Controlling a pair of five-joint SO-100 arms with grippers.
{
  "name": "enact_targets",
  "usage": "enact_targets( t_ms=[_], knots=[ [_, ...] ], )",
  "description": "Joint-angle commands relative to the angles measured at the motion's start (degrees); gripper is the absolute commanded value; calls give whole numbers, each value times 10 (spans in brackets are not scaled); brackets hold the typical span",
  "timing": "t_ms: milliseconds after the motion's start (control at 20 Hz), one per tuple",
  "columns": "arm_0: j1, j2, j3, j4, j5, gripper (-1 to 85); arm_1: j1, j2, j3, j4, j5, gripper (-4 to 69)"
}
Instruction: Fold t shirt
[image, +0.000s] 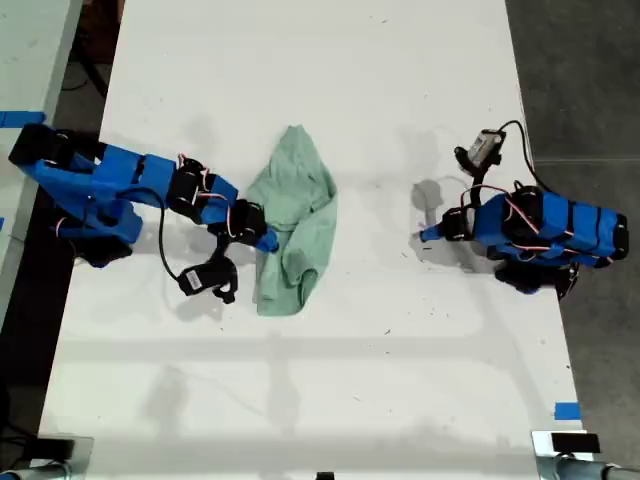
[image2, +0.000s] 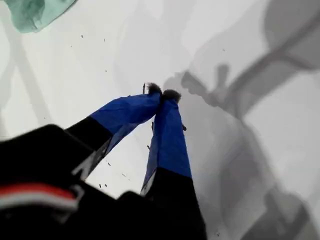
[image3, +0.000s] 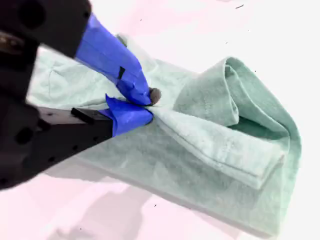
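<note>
The pale mint-green t shirt (image: 298, 200) lies rumpled in the middle of the white table (image: 330, 380), folded over on itself with a rounded end toward the exterior view's bottom. My second gripper (image: 268, 242) reaches in from the exterior view's left and is shut on a pinch of the t shirt (image3: 215, 145); its blue fingertips (image3: 131, 116) meet on the fabric. My first gripper (image: 425, 235) sits at the exterior view's right, apart from the shirt. It is shut (image2: 162, 94) on nothing above bare table, with only a corner of the t shirt (image2: 35, 12) in its view.
Dark floor runs along the table's edge at the exterior view's right. Blue tape marks (image: 567, 410) sit near the lower right edge of the exterior view. A cabled camera module (image: 487, 147) stands on the first arm's wrist.
</note>
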Motion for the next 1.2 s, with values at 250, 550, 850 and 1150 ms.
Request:
enact_targets(
  t_ms=[250, 550, 850, 1150],
  knots=[
    [-6, -192, -178, -23, 36, 257, 0, 8, 35, 3, 3, 10],
    [-17, -84, -171, 46, 37, 228, 1, 8, 35, 3, 2, 10],
    [-59, 251, 58, 62, 20, 62, 1, 8, 35, 3, 2, 10],
    [-120, 778, 525, 1, 6, -3, 2, 8, 35, 3, 2, 10]
  ],
)
